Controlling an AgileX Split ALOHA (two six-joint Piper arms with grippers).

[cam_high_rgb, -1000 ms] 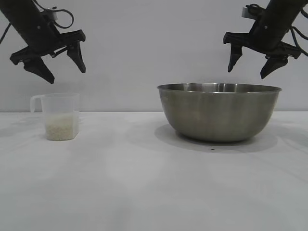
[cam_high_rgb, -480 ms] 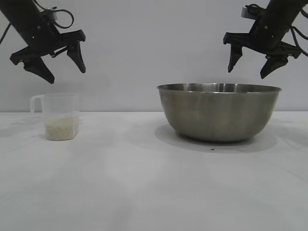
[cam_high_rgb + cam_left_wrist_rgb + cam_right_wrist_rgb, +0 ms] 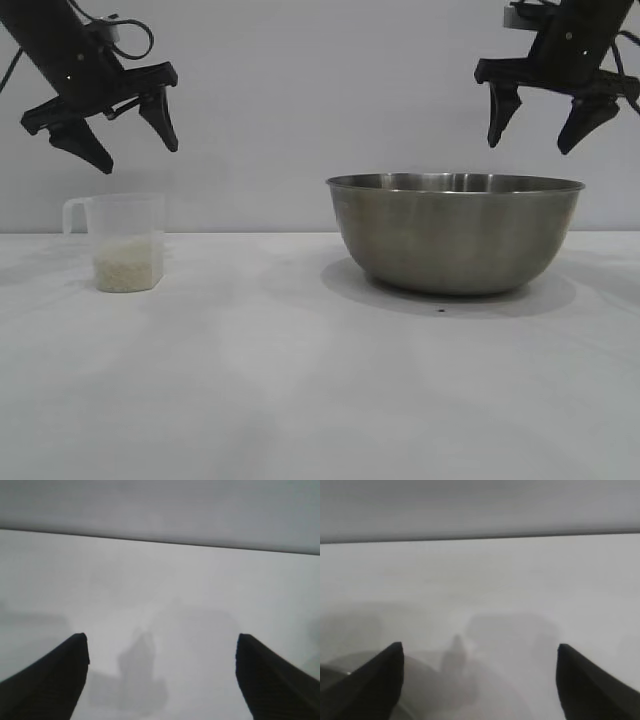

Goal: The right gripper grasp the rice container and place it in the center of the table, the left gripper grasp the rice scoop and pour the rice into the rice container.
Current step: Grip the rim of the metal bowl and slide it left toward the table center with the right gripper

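The rice container [image 3: 455,235], a large steel bowl, stands on the white table [image 3: 300,380] right of centre. My right gripper [image 3: 533,148] hangs open and empty above the bowl's right half, clear of the rim. The rice scoop [image 3: 125,243], a small translucent cup with a handle at its left, stands at the table's left with rice [image 3: 127,266] in its bottom. My left gripper [image 3: 140,160] hangs open and empty above the scoop. In the right wrist view the bowl's rim [image 3: 425,670] shows dimly between the fingers [image 3: 375,680]. The left wrist view shows only fingers [image 3: 55,675] over bare table.
A plain grey wall [image 3: 300,100] stands behind the table. A tiny dark speck [image 3: 442,310] lies on the table in front of the bowl.
My right gripper has risen a little and shifted right, its fingers now pointing more straight down. The left gripper, scoop and bowl have not moved.
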